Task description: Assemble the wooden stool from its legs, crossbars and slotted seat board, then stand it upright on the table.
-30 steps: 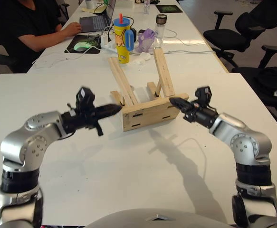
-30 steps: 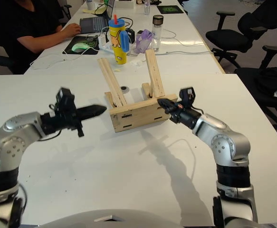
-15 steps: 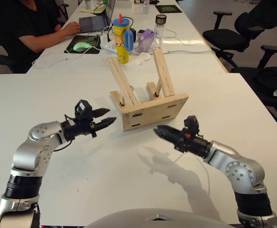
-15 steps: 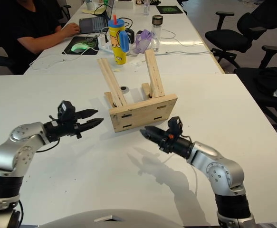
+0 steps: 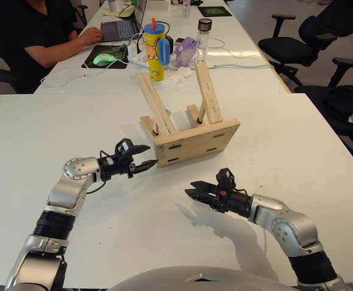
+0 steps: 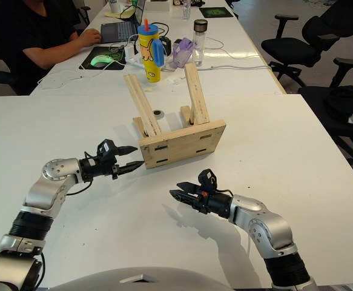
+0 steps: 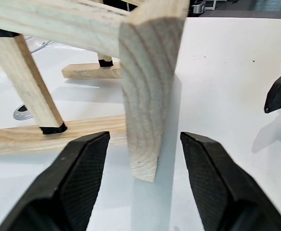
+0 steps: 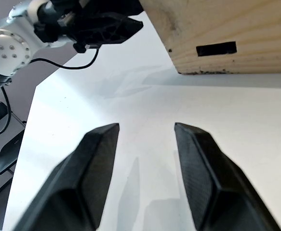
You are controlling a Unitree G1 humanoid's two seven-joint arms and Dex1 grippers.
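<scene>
wooden stool (image 5: 191,140) lay on its side at mid-table, legs (image 5: 155,103) pointing to the far side, apparently fully assembled, with only standing it upright left to do. left gripper (image 5: 152,156) held its jaws spread around the left end of the seat board (image 7: 147,91), not pinching it. right gripper (image 5: 191,188) hovered nearer, apart from the stool, jaws spread and empty. beyond the white table (image 5: 91,242), a far desk carried a laptop (image 5: 123,27), yellow cup (image 5: 155,51) and bottle (image 5: 204,39); office chairs (image 5: 291,42) stood right.
</scene>
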